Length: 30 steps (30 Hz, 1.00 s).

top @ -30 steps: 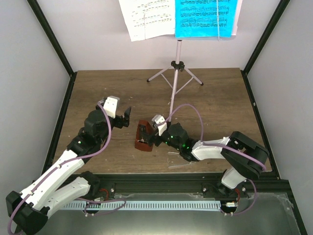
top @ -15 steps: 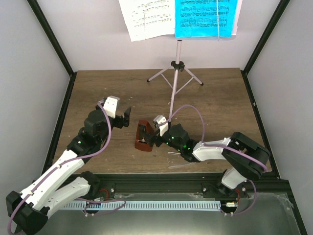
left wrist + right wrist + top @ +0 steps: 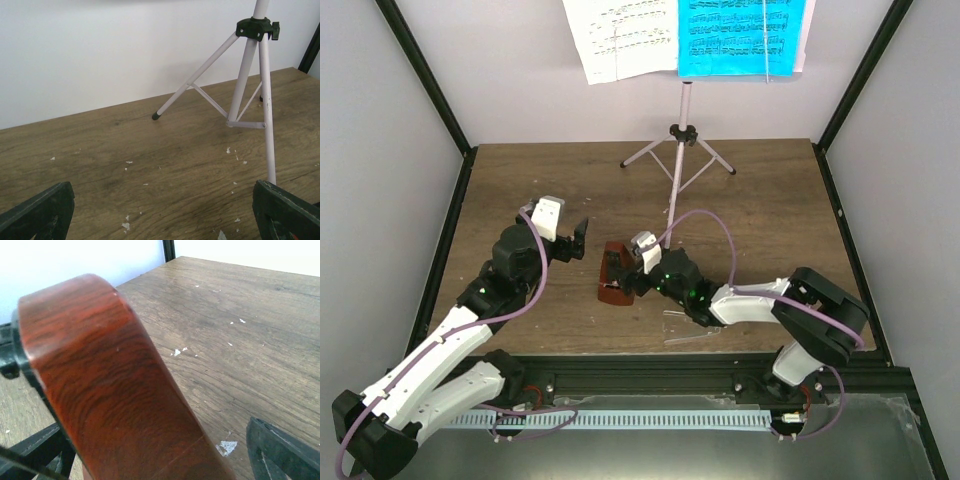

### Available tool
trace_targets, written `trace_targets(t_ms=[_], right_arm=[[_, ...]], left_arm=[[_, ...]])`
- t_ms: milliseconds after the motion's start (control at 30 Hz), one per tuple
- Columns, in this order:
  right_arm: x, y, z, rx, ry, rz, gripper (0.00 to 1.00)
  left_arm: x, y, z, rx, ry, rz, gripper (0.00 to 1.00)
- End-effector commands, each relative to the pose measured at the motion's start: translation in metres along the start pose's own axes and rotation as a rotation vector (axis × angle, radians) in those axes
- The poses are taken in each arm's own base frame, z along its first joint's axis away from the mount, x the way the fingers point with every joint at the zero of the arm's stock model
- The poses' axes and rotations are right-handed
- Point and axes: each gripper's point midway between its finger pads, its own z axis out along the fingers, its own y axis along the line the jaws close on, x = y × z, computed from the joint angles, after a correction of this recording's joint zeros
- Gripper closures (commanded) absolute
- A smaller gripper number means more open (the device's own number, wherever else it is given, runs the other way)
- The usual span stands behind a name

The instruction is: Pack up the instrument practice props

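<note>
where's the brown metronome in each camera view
Top external: the metronome stands near the middle of the table, a little towards the arms.
Left wrist: not in it; only the legs of the music stand show on the table.
Right wrist: the metronome fills the left and centre, very close up.
Shared landmark: the wood-grain table top, seen in all three.

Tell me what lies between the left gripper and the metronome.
Nothing: in the top view, only bare tabletop separates left gripper from metronome.
</note>
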Motion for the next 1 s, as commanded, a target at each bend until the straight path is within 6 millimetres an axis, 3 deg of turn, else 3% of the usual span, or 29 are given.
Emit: trace_targets(t_ms=[0, 700, 800, 967], right_arm=[[-0.008, -0.005, 0.007, 0.030, -0.002, 0.013, 0.08], [-0.016, -0.007, 0.008, -0.053, -0.010, -0.041, 0.04], [-0.022, -0.008, 0.007, -0.057, -0.027, -0.092, 0.01], [-0.033, -0.008, 0.008, -0.084, -0.058, -0.183, 0.00]], left_arm=[[-0.006, 0.000, -0.002, 0.001, -0.027, 0.007, 0.02], [-0.003, -0.004, 0.001, 0.017, -0.016, 0.015, 0.02], [0.001, -0.023, 0.005, 0.119, 0.007, 0.019, 0.01], [0.020, -0.075, 0.017, 0.387, 0.161, -0.018, 0.04]])
